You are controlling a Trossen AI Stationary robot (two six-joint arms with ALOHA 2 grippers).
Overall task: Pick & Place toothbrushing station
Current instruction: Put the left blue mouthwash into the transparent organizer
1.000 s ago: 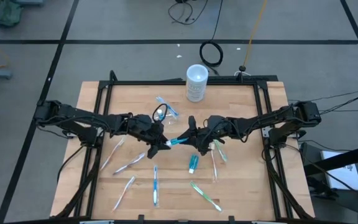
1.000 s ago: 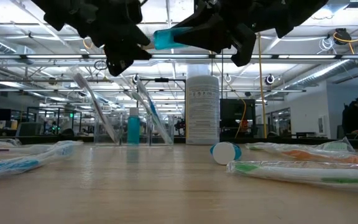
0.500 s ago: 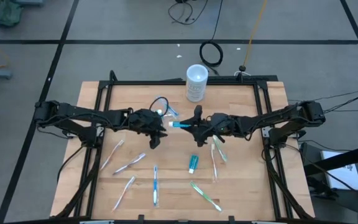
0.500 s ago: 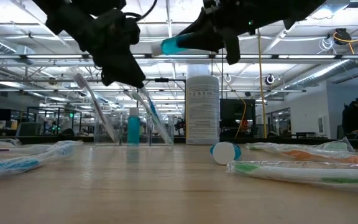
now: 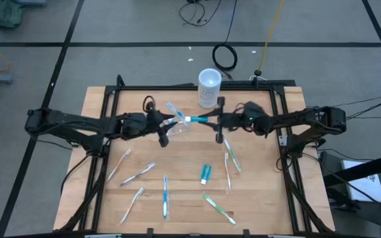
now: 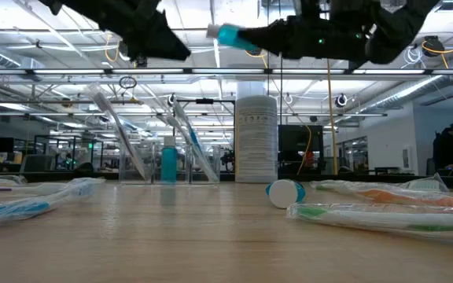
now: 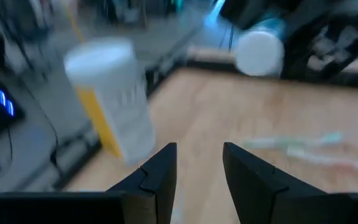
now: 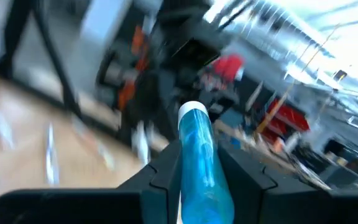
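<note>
Tube work now: your right tool (image 5: 214, 119) is clamping a blue tube (image 5: 196, 119) and carrying it in the air just in front of the white cup (image 5: 208, 87), with the white cap end leading. The clear toothbrushing station (image 5: 176, 125) is sitting on the counter (image 5: 256, 198) near the cup, on the left arm's side of it, and the tube's cap is hovering well above its rims. Your left tool (image 5: 162, 127) is rising and turning on the far side of the station from the cup, fingers apart and holding nothing. To my eye you are lining up a handover to the left tool. I'd be keeping the tube level, bringing it between the left tool's fingers, and letting go only once they grip it. Clear plastic is looking light, so I'd be watching those rims and keeping the left tool from nudging them.
</note>
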